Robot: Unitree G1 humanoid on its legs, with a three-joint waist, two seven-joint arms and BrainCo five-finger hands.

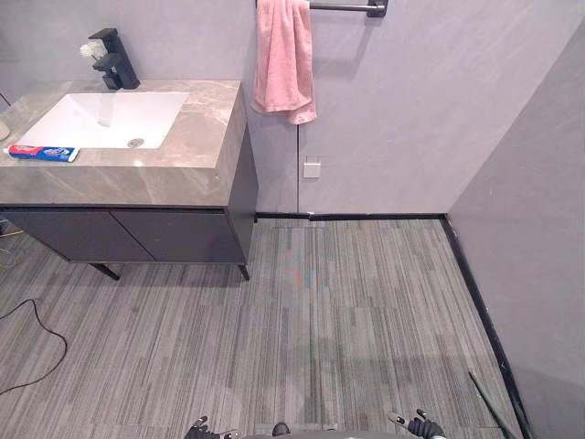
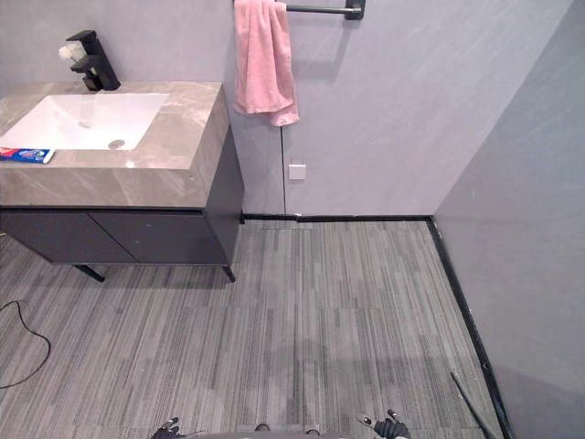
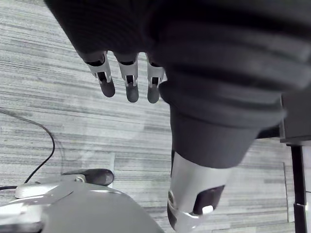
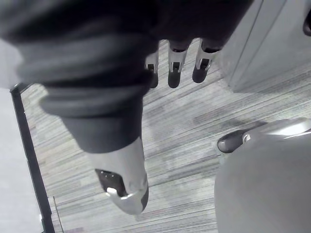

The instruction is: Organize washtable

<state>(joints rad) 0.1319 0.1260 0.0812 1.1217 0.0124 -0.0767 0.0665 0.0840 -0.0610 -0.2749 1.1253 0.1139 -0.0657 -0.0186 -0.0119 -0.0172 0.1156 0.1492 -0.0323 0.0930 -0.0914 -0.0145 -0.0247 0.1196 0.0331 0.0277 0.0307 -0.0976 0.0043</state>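
Lying along washtable [image 1: 187, 165] front, toothpaste [image 1: 41, 153] white end rightward | left robot hand [image 3: 129, 80] straight-fingered, empty | right robot hand [image 4: 175, 68] likewise

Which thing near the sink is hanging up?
The pink towel, draped over the wall rail; the toothpaste tube lies flat on the counter and the black faucet stands behind the basin.

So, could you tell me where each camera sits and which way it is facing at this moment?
Left eye view: on the head, facing down and forward: floor, washtable upper left, pink towel on the wall; left hand and right hand at the bottom edge.
Right eye view: beside it, same scene and hands.
Left wrist view: on the left wrist, looking past its open fingers at the floor.
Right wrist view: likewise on the right wrist.
All four share the striped floor.
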